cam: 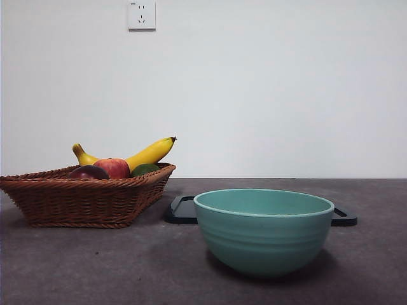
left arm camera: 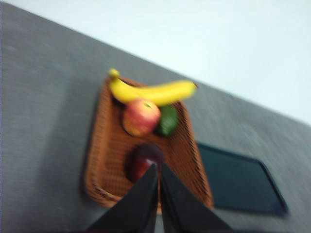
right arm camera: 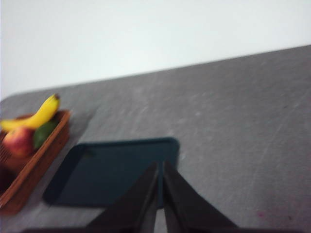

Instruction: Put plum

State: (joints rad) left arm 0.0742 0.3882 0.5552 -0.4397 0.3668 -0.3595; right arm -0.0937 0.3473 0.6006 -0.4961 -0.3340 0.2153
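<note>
Currently the plum (left arm camera: 142, 161) is seen in the wicker basket (left arm camera: 104, 145), just beside the apple (left arm camera: 140, 117), untouched. L gripper (left arm camera: 158, 170) is still well short of it, jaws pressed together, nothing gripped; judged a lining-up pose, so jaws need opening before descent. R gripper (right arm camera: 161, 170) is moving, short of the dark tray (right arm camera: 112, 170), likewise closed and empty. Teal bowl (cam: 263, 230) stands in front of tray, poss. destination.
</note>
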